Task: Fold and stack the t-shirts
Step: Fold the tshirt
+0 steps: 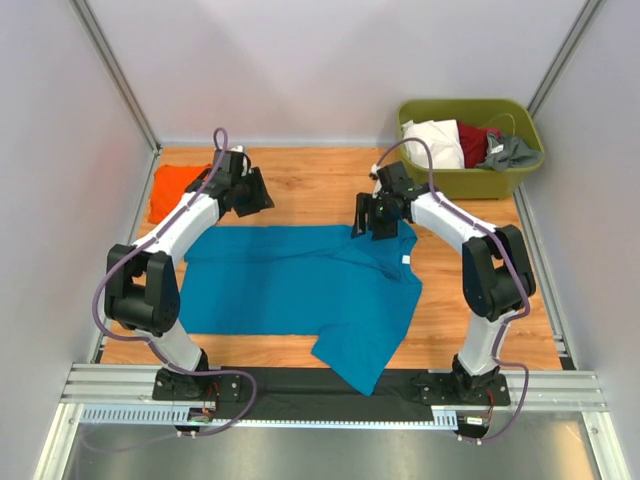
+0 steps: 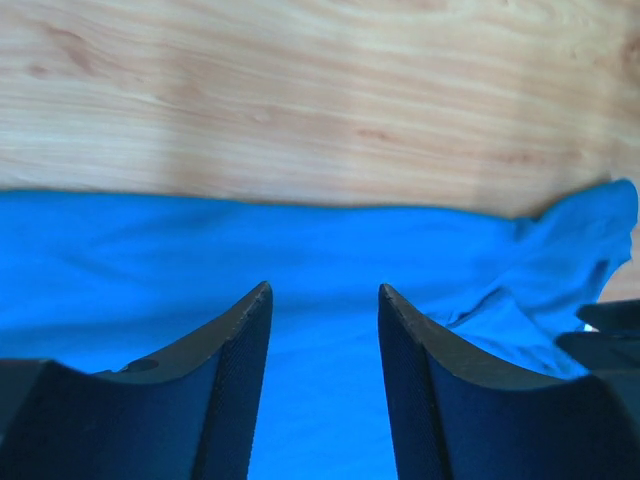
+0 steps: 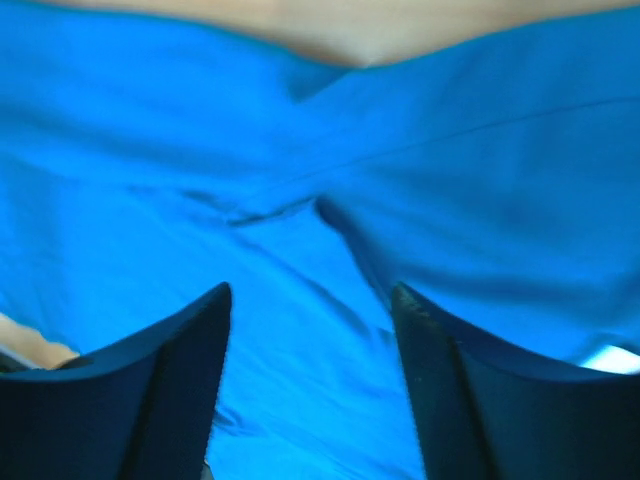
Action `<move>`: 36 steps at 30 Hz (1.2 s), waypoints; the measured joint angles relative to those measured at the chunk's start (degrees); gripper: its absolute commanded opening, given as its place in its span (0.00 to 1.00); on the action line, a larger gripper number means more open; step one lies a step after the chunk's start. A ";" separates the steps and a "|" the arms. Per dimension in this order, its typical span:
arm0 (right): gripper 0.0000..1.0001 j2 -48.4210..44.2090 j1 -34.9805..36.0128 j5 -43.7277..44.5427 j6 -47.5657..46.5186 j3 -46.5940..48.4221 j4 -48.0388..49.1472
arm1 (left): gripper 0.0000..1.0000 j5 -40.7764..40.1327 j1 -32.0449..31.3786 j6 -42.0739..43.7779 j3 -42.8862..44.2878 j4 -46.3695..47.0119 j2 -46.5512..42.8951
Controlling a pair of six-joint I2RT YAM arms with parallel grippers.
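Over teal t-shirt point(image 1: 300, 285): left arm point(image 1: 185, 225), right arm point(image 1: 450, 222) bent.

Orange shirt point(image 1: 170, 190): right part hidden behind left arm point(image 1: 186, 215). Blue shirt point(image 1: 300, 280): collar partly hidden under right gripper point(image 1: 366, 222); cut off by edges in both wrist views, blurry in right one. Clothes point(image 1: 470, 145) in tub point(image 1: 470, 184): jumbled pile, can't tell what kinds.

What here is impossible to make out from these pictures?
- Bright orange cloth t-shirt: top view, partly behind the left arm.
- Clothes in the olive-green plastic tub: top view, heaped, too small.
- Teal-blue cloth t-shirt: right wrist view, blurred, edges cut off.
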 measured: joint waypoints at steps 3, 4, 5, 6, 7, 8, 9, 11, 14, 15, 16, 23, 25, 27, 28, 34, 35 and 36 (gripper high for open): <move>0.73 0.81 1.55 -2.86 0.55 -2.38 1.38 | 0.57 1.66 -0.55 0.35 -2.27 0.48 -0.09; 0.73 0.94 1.81 -3.65 0.57 -2.99 1.92 | 0.59 1.84 -0.37 0.55 -3.10 0.39 -0.13; 0.74 1.03 1.90 -4.26 0.57 -3.34 2.34 | 0.60 1.88 -0.24 0.92 -3.89 0.17 -0.26; 0.74 1.05 1.92 -4.83 0.57 -3.65 2.82 | 0.60 1.86 -0.17 1.18 -4.44 0.00 -0.42; 0.74 1.05 1.88 -5.27 0.55 -3.96 3.56 | 0.61 1.88 0.04 1.55 -4.96 -0.31 -0.70; 0.74 1.05 1.88 -5.57 0.57 -4.20 4.13 | 0.62 1.88 0.15 1.99 -5.49 -0.48 -1.14; 0.74 1.09 1.88 -5.84 0.55 -4.48 4.92 | 0.62 1.88 0.20 2.40 -5.84 -0.70 -1.68; 0.73 1.38 1.86 -6.14 0.55 -4.79 5.77 | 0.62 1.90 0.20 3.28 -6.40 -1.11 -3.19; 0.71 2.49 1.86 -6.34 0.52 -4.90 7.19 | 0.62 2.03 0.20 4.17 -6.97 -1.42 -5.64; 0.70 3.13 1.86 -6.43 0.48 -4.92 7.52 | 0.62 2.08 0.20 4.48 -7.17 -1.46 -6.32; 0.68 3.58 1.88 -6.60 0.44 -4.92 7.65 | 0.62 2.14 0.20 4.70 -7.37 -1.49 -6.78; 0.58 4.98 2.01 -7.85 0.07 -5.46 8.81 | 0.62 2.25 0.20 5.42 -9.64 -1.97 -8.44; 0.54 4.98 2.14 -8.48 0.04 -5.99 9.57 | 0.62 2.23 0.20 5.55 -10.43 -2.05 -8.79; 0.45 4.98 2.29 -8.98 0.02 -6.54 9.84 | 0.62 2.23 0.20 5.55 -10.93 -2.19 -8.98; 0.42 4.98 2.38 -9.20 -0.04 -6.84 9.86 | 0.62 2.25 0.20 5.55 -11.10 -2.19 -9.03; 0.34 4.63 2.91 -9.27 -0.07 -7.72 9.88 | 0.62 2.25 0.20 5.60 -11.98 -2.34 -9.49; 0.34 4.17 2.99 -9.22 -0.02 -8.20 9.97 | 0.62 2.25 0.20 5.62 -12.04 -2.36 -9.66; 0.34 3.67 3.04 -9.27 0.02 -8.59 9.86 | 0.62 2.25 0.20 5.66 -12.07 -2.34 -9.79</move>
